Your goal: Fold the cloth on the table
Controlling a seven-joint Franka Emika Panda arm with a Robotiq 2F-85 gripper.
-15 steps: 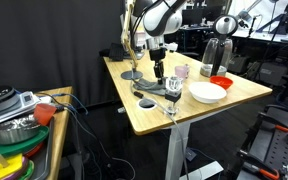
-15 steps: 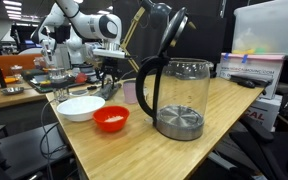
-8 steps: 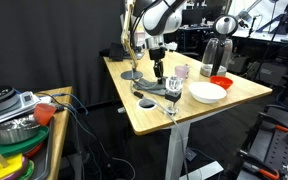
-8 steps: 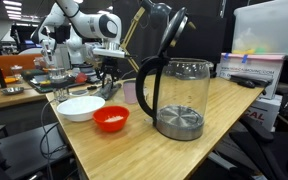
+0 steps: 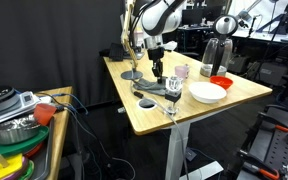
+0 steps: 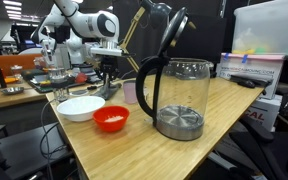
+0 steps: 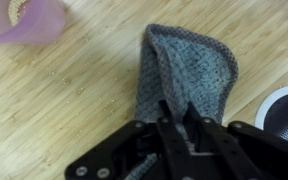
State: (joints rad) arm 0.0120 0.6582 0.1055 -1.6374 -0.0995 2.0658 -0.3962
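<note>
While the arm (image 5: 160, 14) is reaching over the table (image 5: 149, 118) from the upper middle of an exterior view, its wrist is pointing straight down. Gripper (image 7: 176, 118) is showing at bottom centre of the wrist view, jaws nearly together and pinching the near edge of the cloth (image 7: 189, 60). Cloth is lying on the wood, centre frame, edges curling inward; purple cup (image 7: 29, 18) is sitting upper left. Print on the box (image 6: 252, 68), right side of an exterior view, is too small to read.

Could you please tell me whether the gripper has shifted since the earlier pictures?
No visible shift: the gripper stays down at the cloth, in the same spot beside the pink cup in an exterior view.
</note>
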